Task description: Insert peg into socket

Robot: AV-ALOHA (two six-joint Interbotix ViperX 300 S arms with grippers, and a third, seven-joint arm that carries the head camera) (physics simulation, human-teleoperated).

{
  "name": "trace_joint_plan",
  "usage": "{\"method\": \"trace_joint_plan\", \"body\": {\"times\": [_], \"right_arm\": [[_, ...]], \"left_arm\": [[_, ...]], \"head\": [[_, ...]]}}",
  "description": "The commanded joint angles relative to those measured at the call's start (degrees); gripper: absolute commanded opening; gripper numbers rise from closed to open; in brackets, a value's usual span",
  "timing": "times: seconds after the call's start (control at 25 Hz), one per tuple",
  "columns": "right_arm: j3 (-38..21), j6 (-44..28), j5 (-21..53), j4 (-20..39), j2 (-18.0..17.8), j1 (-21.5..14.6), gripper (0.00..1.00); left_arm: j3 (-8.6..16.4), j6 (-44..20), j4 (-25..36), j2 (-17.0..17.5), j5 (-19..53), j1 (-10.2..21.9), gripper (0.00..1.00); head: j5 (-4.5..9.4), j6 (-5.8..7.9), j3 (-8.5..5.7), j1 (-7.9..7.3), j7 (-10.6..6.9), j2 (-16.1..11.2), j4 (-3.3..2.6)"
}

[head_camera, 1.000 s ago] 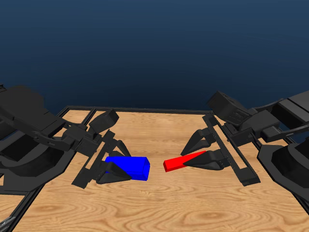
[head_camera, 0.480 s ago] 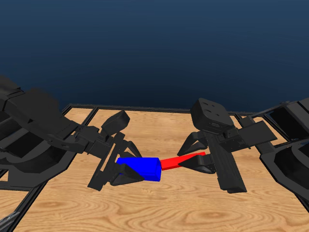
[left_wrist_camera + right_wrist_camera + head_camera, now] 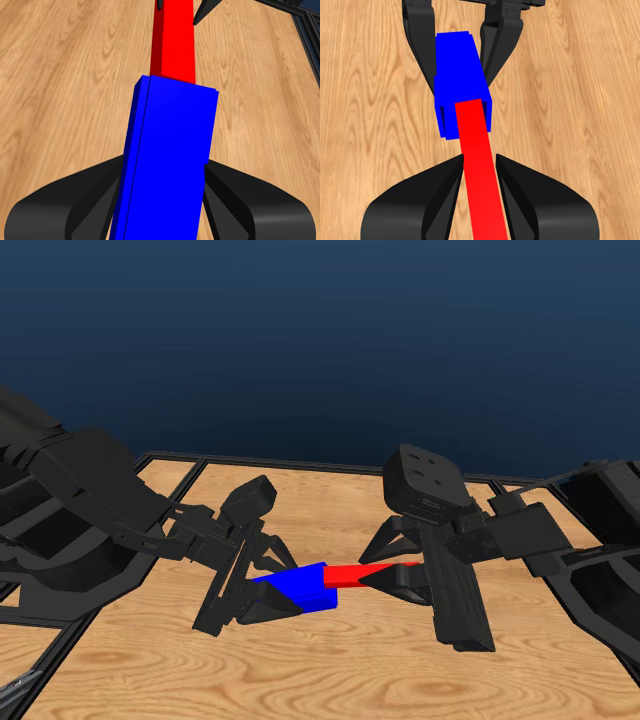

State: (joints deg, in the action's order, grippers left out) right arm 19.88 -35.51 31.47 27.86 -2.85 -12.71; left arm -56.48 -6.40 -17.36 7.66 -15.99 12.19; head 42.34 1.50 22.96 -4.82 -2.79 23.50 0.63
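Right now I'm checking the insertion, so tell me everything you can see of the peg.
The peg is a thin, plain, matte bright-red bar, straight and square-edged, much slimmer than the socket. The right end effector grips its outer end, jaws pressed on both sides, holding it above the table. Its free end meets the socket's open end and looks partly inside; how deep is hidden. It runs roughly in line with the socket, which the left end effector holds.

Light is falling evenly and brightly across the wooden table point(image 3: 330, 660), with no clear source showing. Cast shadows are barely registering. The backdrop is fading from mid blue to near black. All three views are rendering sharp, with no blur, glare or edge distortion. Black arm parts are reading flat, losing detail. Red and blue are showing fully saturated.
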Motion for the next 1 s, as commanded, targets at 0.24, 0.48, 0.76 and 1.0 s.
{"method": "trace_joint_plan", "body": {"times": [0.24, 0.48, 0.76, 1.0], "right_arm": [[0.0, -2.6, -2.2, 0.2, 0.2, 0.6, 0.00], [-1.9, -0.8, -3.8, -0.6, -2.7, 0.6, 0.00], [-7.2, 4.8, -8.0, -4.2, -8.3, 2.5, 0.00], [-8.5, 7.3, -9.7, -8.0, -11.6, 2.7, 0.34]], "left_arm": [[0.1, 1.6, -1.8, 1.7, -4.5, -0.7, 0.00], [1.2, 1.4, -1.4, -1.0, -3.6, -0.6, 0.00], [6.8, -1.1, 1.6, -6.0, 1.8, 0.1, 0.00], [7.8, -4.0, 4.0, -6.4, 5.4, 0.4, 0.00]], "head": [[-0.32, 0.61, -0.78, -0.78, 0.20, -0.3, 0.08], [-0.15, 0.77, -0.76, -0.60, 0.13, -0.4, 0.00], [-0.31, 0.51, -0.88, -0.16, 0.78, -0.6, -0.02], [-0.35, 0.05, -0.96, 0.45, 1.19, -0.7, -0.05]]}}
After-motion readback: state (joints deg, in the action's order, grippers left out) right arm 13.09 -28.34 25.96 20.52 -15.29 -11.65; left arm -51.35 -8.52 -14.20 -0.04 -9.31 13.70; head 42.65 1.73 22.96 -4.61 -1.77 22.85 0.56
